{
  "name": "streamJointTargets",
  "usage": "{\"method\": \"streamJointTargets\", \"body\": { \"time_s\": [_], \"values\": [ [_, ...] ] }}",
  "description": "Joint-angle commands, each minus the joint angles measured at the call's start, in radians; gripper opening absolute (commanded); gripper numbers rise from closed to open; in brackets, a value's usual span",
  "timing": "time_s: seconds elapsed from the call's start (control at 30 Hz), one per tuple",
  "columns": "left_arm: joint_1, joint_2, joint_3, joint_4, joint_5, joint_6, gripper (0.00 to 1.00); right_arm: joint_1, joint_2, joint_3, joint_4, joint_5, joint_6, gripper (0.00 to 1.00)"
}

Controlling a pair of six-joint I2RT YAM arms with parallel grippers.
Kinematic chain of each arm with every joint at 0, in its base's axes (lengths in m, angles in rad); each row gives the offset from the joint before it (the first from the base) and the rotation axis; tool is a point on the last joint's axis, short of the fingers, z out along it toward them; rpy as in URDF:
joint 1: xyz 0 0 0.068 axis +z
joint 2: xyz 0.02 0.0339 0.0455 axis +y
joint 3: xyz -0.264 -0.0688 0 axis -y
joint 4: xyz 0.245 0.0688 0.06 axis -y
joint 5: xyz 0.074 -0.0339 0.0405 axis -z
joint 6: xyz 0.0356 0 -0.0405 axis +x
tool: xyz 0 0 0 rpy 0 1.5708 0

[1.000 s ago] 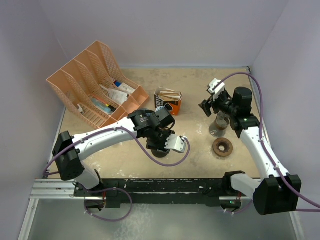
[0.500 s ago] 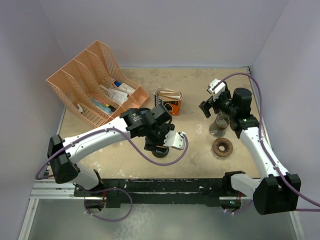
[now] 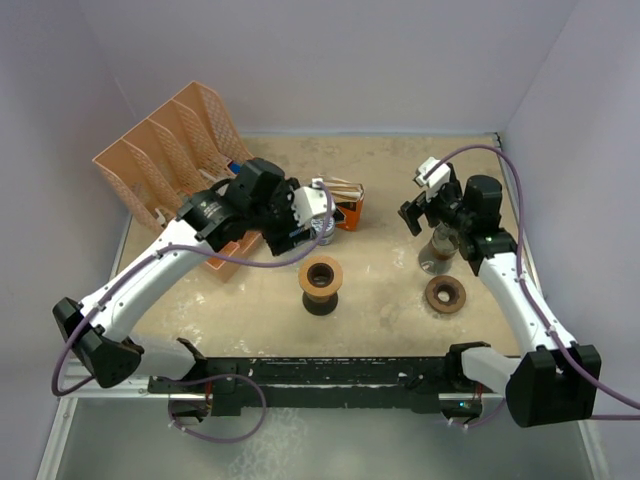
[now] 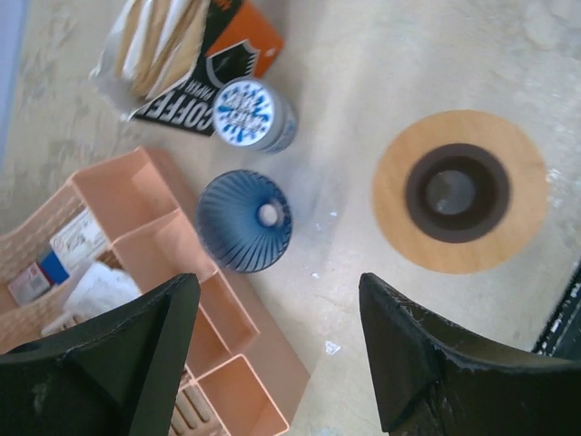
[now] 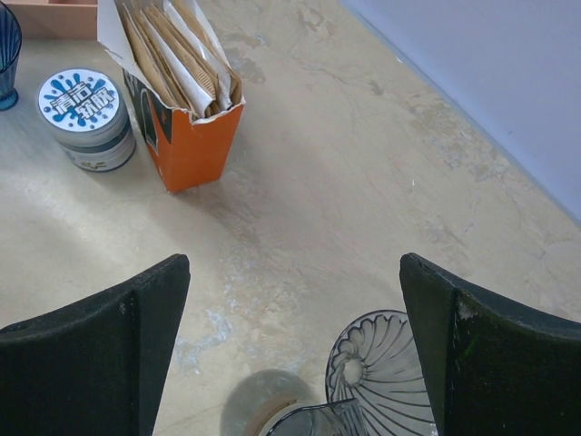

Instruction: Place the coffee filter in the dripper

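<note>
Brown paper coffee filters [image 5: 178,53] stand in an open orange box [image 3: 343,200], also in the left wrist view [image 4: 162,41]. A blue ribbed dripper [image 4: 243,221] sits by the organizer, just ahead of my left gripper [image 4: 277,291], which is open and empty above it [image 3: 303,212]. A clear glass dripper [image 5: 386,372] rests on a glass vessel [image 3: 440,248] under my right gripper [image 5: 292,272], which is open and empty [image 3: 414,214].
A peach desk organizer [image 3: 175,165] fills the back left. A round tin with a blue-white lid [image 4: 250,113] stands by the box. A wooden ring on a dark stand [image 3: 322,281] sits in the middle; a brown ring [image 3: 445,295] lies at the right.
My left arm has lifted off the wooden-ring stand and swung back and left to the organizer, leaving the stand uncovered. The right arm has not moved.
</note>
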Motion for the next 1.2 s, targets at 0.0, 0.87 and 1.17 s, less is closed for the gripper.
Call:
{"method": "streamJointTargets", "body": {
  "time_s": [0.0, 0.87, 1.17],
  "values": [
    [0.112, 0.022, -0.018, 0.058, -0.051, -0.122, 0.71, -0.003, -0.044, 0.009, 0.041, -0.031, 0.002, 1.00],
    [0.386, 0.560, 0.112, 0.146, 0.058, -0.263, 0.41, -0.003, -0.045, -0.004, 0.033, -0.047, -0.016, 1.00],
    [0.387, 0.597, 0.133, 0.123, 0.088, -0.274, 0.25, -0.002, -0.035, -0.004, 0.032, -0.056, -0.017, 1.00]
  ]
}}
